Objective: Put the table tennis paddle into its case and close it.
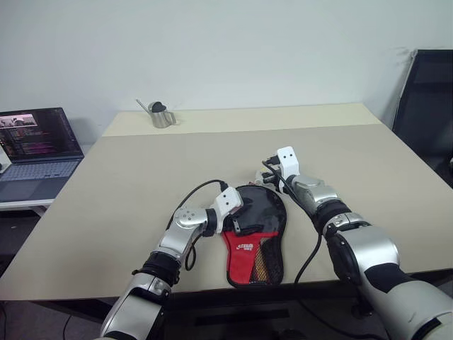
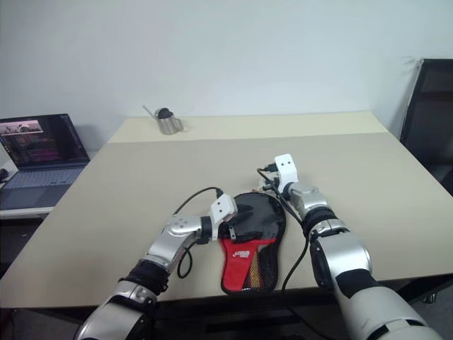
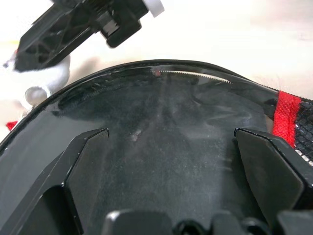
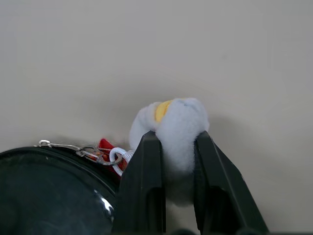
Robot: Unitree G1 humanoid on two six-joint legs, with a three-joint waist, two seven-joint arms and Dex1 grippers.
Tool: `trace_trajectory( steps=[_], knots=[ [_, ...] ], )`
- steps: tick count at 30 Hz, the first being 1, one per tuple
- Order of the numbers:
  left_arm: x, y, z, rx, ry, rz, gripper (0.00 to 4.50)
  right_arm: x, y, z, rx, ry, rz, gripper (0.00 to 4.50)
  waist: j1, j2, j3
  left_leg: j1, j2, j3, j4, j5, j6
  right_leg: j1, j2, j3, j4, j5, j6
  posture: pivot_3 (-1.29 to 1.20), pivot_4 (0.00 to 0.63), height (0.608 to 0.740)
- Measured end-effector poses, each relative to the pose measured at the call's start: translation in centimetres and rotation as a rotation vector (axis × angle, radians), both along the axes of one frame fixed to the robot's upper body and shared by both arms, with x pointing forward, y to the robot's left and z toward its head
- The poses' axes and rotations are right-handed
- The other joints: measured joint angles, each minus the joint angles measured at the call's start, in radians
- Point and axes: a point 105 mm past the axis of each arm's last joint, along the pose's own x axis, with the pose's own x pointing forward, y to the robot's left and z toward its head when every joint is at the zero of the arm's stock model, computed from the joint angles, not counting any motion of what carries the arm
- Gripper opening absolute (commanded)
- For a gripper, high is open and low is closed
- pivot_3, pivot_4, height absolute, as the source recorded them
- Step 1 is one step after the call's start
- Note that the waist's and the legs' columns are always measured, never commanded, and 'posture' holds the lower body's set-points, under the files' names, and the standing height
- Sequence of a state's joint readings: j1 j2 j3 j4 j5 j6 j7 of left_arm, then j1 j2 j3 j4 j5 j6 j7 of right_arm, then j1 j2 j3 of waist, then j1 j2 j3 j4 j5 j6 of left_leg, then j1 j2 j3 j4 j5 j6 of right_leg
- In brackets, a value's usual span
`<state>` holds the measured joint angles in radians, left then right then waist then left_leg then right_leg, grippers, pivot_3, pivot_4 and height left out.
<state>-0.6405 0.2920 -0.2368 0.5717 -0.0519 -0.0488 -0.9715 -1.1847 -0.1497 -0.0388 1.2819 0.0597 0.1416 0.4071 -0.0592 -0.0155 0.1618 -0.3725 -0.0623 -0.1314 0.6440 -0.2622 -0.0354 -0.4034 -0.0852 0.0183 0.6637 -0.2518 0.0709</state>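
Observation:
The case (image 1: 256,237) lies flat on the table (image 1: 141,170) by the near edge, its black round part facing away and its red logo panel and mesh pocket nearer me. The table tennis paddle is hidden from view. My left gripper (image 1: 239,225) hovers open over the case's black round face (image 3: 166,122), one finger (image 3: 83,166) on each side. At the case's far rim my right gripper (image 4: 177,139) is shut on a white fluffy charm (image 4: 178,122), which hangs by a cord and metal ring (image 4: 98,154) from the zip. The same charm (image 3: 46,81) shows beside the right gripper (image 3: 83,24).
A small metal watering can (image 1: 161,115) stands at the table's far left. A laptop (image 1: 35,152) with a lit screen sits on a lower side table to the left. A black chair (image 1: 425,106) stands at the right edge.

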Motion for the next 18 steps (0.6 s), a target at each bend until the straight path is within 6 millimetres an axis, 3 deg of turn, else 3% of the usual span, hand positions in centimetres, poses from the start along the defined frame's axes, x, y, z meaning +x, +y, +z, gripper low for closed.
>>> trace_trajectory(
  steps=[9, 18],
  knots=[
    [0.1, -0.6, -0.2, -0.014, 0.03, -0.004, 4.5, 0.4, -4.6, 0.8, -0.102, -0.046, -0.059, 0.3, 0.003, 0.001, -0.002, 0.0, 0.0, 0.0, 0.0, 0.0, 0.0, 0.001, -0.001, 0.0, -0.001, 0.0, 0.0, 0.0, 0.15, 0.74],
    [0.3, -1.2, -0.4, -0.017, 0.064, -0.016, 4.5, -1.9, -10.1, -0.6, -0.227, -0.011, -0.054, 0.3, 0.013, 0.003, -0.003, 0.003, -0.001, -0.001, 0.001, 0.0, 0.0, 0.008, -0.001, -0.002, -0.004, 0.0, 0.0, 0.0, 0.15, 0.74]
  ],
)
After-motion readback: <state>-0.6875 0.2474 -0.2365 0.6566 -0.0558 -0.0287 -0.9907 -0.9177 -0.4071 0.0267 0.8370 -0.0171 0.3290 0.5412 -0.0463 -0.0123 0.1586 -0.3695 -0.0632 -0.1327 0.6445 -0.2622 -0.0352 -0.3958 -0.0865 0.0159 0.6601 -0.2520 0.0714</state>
